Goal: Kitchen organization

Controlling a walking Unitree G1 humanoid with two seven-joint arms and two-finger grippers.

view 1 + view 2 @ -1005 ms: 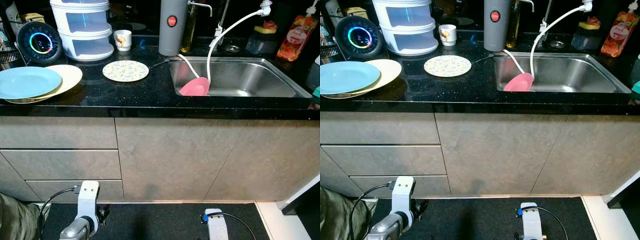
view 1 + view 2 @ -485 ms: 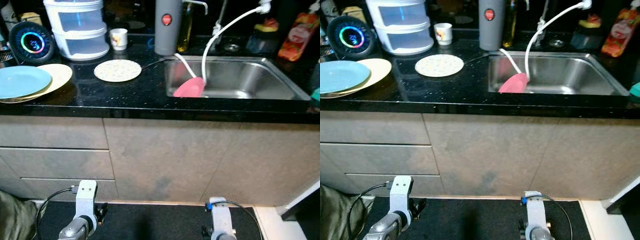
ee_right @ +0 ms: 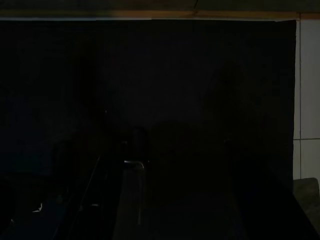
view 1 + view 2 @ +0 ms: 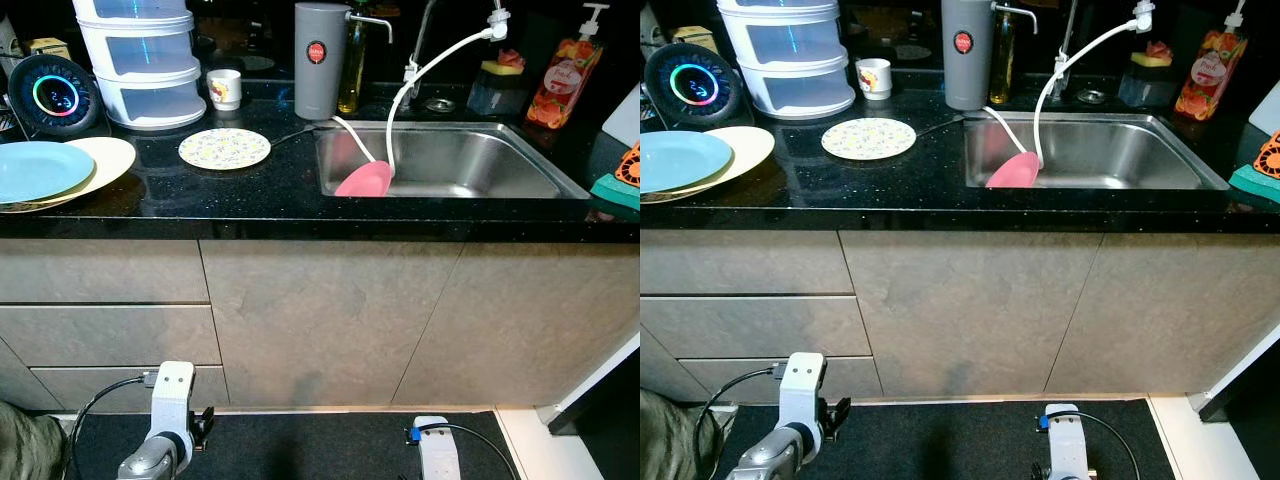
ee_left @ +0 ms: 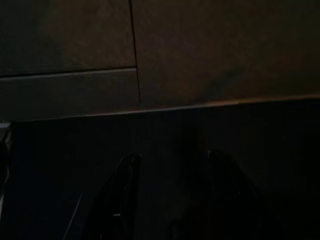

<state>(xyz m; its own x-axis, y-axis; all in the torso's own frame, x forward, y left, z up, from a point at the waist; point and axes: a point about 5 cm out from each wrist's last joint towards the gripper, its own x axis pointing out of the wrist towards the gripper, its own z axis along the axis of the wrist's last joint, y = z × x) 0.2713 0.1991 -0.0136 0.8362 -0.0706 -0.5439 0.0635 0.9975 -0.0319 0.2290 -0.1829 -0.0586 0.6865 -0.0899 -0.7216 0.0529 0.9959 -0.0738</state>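
Kitchen tidy basically not started: plates [image 4: 60, 170] stacked on surface [image 4: 250, 190], pink spoon [image 4: 362, 178] in sink [image 4: 500, 175]. Left fingers [image 5: 125, 190] apart, empty; right arm idle, can't tell.

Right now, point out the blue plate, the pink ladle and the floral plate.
blue plate [image 4: 40, 170], left eye view, middle of its face
pink ladle [image 4: 363, 181], left eye view, back of its bowl
floral plate [image 4: 224, 148], left eye view, centre of its patterned face

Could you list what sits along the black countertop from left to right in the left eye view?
Blue plate → floral plate → grey canister → pink spoon → sink → orange soap bottle.
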